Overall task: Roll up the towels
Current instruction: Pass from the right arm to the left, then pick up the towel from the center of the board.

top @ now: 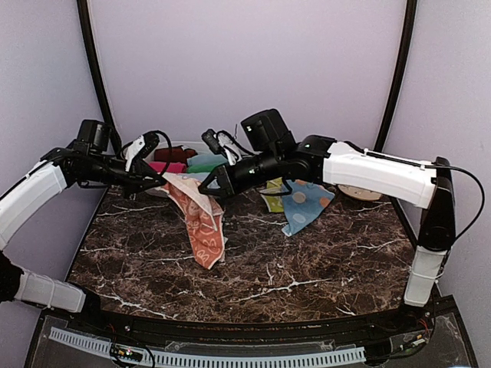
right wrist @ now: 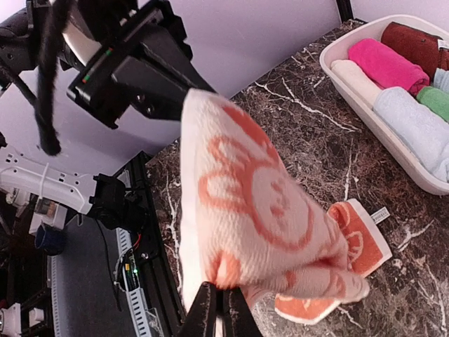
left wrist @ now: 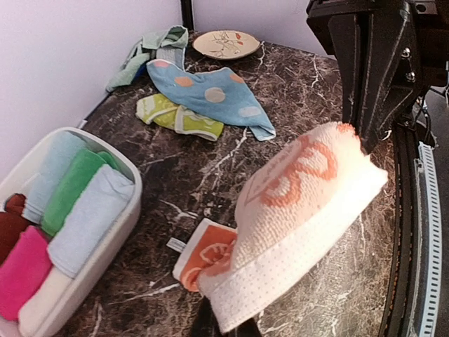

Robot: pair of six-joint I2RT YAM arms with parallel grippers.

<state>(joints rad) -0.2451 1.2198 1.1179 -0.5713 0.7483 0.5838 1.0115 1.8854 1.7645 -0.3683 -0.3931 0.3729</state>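
- The left gripper [top: 157,182] is closed tight on one top corner of the orange towel [top: 201,222].
- The right gripper [top: 207,186] pinches the other top corner.
- The towel hangs down, its bottom end touching the worktop [top: 322,261].

Left gripper [top: 159,182] closed, right gripper [top: 205,188] closed, both raised, pointing toward each other.

Bright, even light; soft shadows, and the near peach towel [left wrist: 302,203] blurs.
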